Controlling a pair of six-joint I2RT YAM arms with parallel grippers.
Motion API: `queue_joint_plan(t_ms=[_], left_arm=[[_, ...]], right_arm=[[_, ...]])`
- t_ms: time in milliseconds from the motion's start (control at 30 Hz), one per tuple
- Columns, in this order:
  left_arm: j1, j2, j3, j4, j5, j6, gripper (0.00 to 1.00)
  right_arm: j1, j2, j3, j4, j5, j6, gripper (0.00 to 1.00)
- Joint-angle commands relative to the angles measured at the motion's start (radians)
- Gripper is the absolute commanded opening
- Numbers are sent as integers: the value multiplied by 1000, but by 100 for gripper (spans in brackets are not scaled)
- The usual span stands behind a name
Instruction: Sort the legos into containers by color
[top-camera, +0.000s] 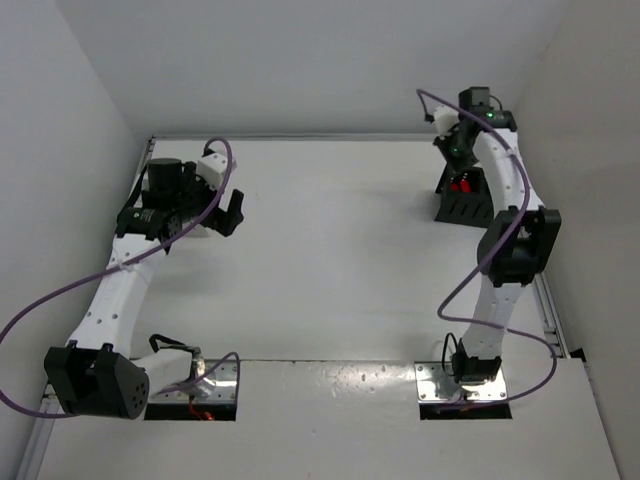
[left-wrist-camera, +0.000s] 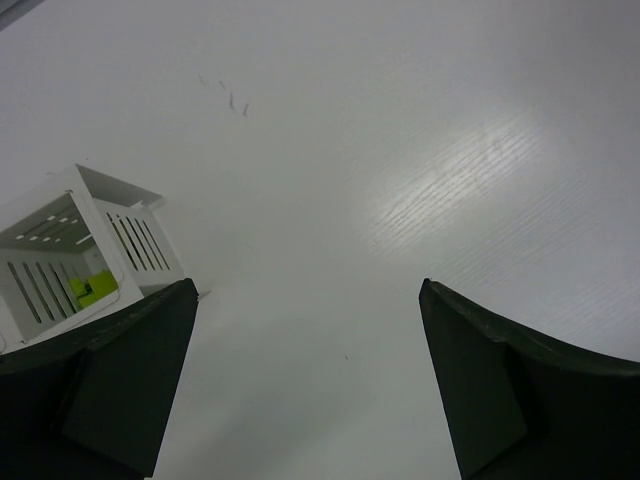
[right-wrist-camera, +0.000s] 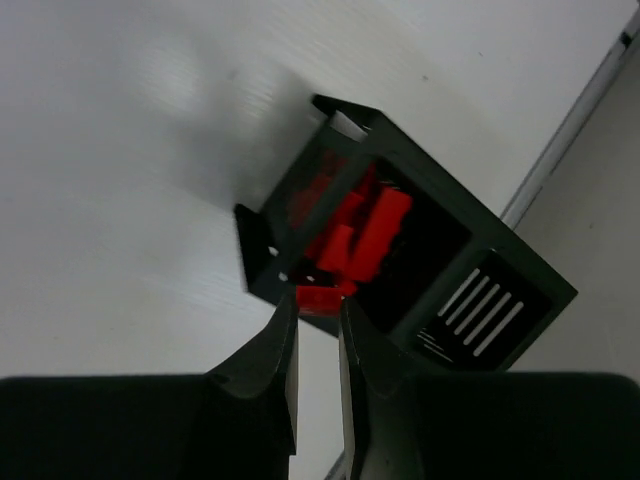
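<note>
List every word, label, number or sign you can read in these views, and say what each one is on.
None: no view shows readable text.
The white stripes on the black bin are slots, not letters.
The faint marks on the table are scratches.
The white bin and the red brick at the right gripper's tips show no print.

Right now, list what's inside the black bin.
Red legos lie in one compartment of the black bin; the other shows none. Anything beneath the pile is covered.
</note>
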Motion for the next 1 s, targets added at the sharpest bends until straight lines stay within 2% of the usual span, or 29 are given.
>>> queue_joint_plan(t_ms=[0,100,267,333,367,467,633,800,900,967], left_arm=[[-11,-10,10,24,-11,-9,100],[-11,-10,-1,34,-11,-9,100],[-11,-10,-10,43,-11,-9,100],[-11,-10,-19,43,-22,-9,100],[-11,-10,-19,43,-22,-18,100],[-11,-10,-19,43,-33,-27,100],[-11,-10,-28,43,-42,-45,100],[-11,-19,-28,43,-59,-65,100],[-11,-32,-38,52,-68,-76,100],[-11,-55,-48,52,-77,-87,100]], right_arm=[[-99,75,159,-110,-73,-33,0],[-141,141,238,-148,-108,-33,0],[-182,172,249,-158,-147,-2,0],[-192,184,249,-158,-158,7,7],[-192,184,249,-158,-167,7,18],[-201,195,258,-158,-176,16,35],[-201,195,270,-158,-206,36,44],[-201,139,292,-216,-301,59,45],[-187,1,182,-245,-400,84,45],[-178,-116,-36,-156,-459,119,45]])
